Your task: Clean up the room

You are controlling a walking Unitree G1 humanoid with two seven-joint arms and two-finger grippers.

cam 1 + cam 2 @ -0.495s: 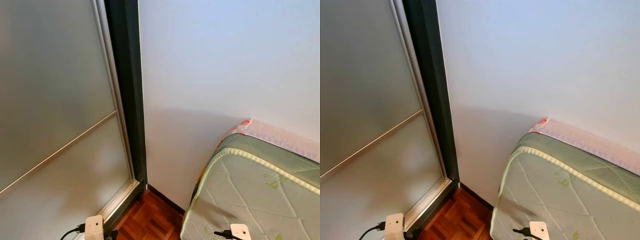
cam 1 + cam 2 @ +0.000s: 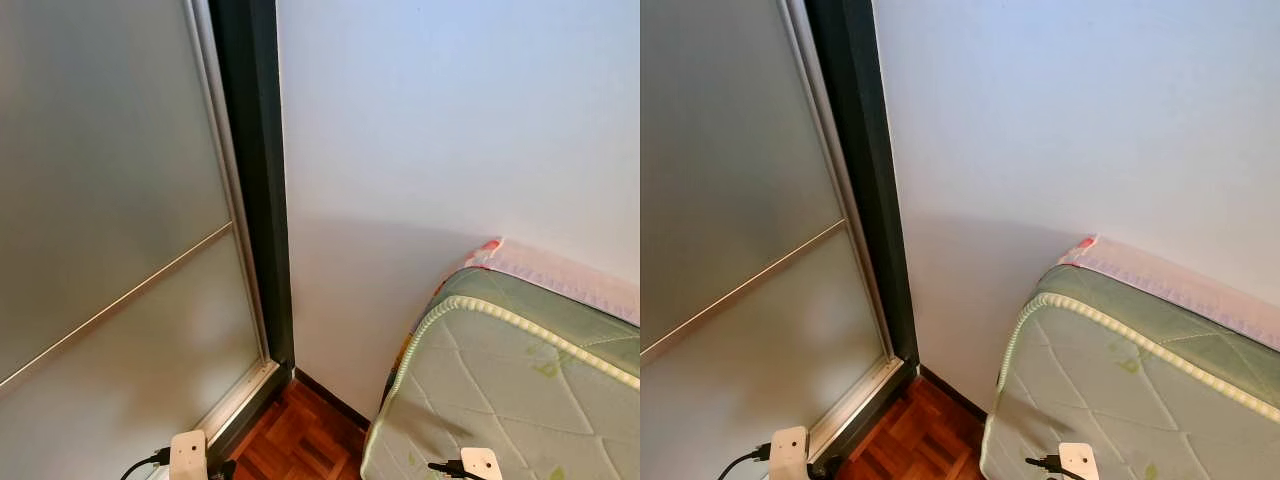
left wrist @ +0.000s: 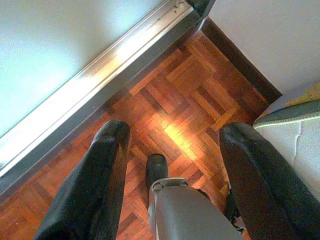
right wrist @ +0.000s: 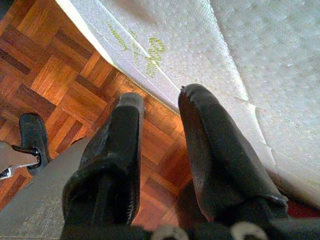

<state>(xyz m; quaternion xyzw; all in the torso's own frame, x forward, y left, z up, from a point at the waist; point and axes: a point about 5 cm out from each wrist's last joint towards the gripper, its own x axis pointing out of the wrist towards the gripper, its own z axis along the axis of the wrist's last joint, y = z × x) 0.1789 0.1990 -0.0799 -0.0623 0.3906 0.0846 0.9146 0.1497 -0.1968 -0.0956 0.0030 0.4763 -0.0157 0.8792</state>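
Note:
I face a room corner with no loose item in sight. My left gripper (image 3: 175, 131) hangs open over the parquet floor (image 3: 190, 90), with nothing between its black fingers (image 3: 107, 165). My right gripper (image 4: 161, 97) also hangs open and empty, above the edge of a green quilted mattress (image 4: 200, 45). In the head views the white wrist blocks of my left arm (image 2: 187, 455) and right arm (image 2: 480, 463) sit at the bottom edge.
A frosted sliding door (image 2: 110, 220) in a dark frame (image 2: 255, 180) fills the left. A white wall (image 2: 450, 130) stands straight ahead. The mattress (image 2: 520, 390) lies at the right against the wall. My own foot (image 3: 157, 167) stands on the parquet.

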